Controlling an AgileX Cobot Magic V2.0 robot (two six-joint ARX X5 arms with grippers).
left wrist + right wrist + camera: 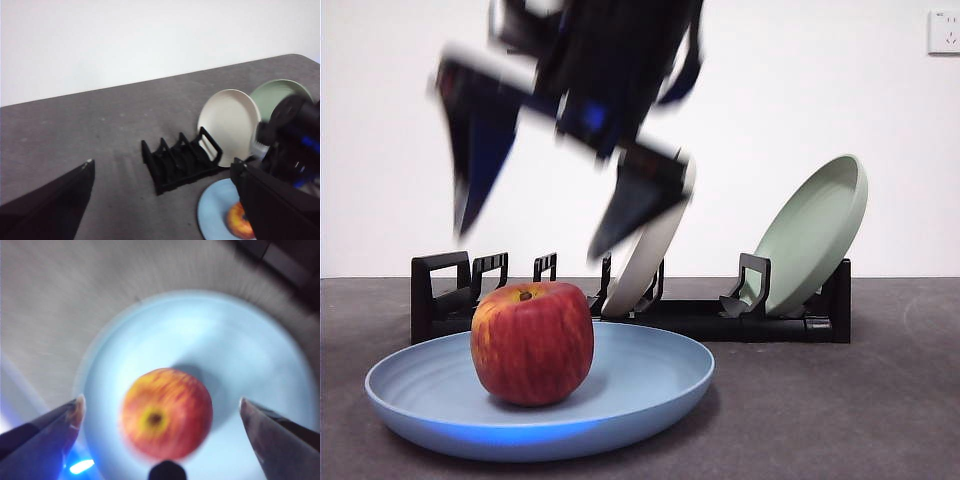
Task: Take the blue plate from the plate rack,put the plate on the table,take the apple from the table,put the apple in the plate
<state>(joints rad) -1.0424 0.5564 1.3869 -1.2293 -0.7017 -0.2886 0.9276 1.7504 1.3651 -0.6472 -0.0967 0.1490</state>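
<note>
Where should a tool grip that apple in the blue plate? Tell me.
Grip the apple across its rounded flanks, coming from straight above. It stands stem-up in the blue plate, whose raised rim blocks low side approaches. The open right gripper is already above it.

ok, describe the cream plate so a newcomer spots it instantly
Find the black plate rack behind the blue plate. Two plates lean in it; the cream-white plate stands near the middle, partly behind the right gripper. Its neighbour, the sage-green plate, is greener and sits at the end.

Right gripper point(535, 235) raised, jaws wide apart, left gripper point(165, 200) likewise
</note>
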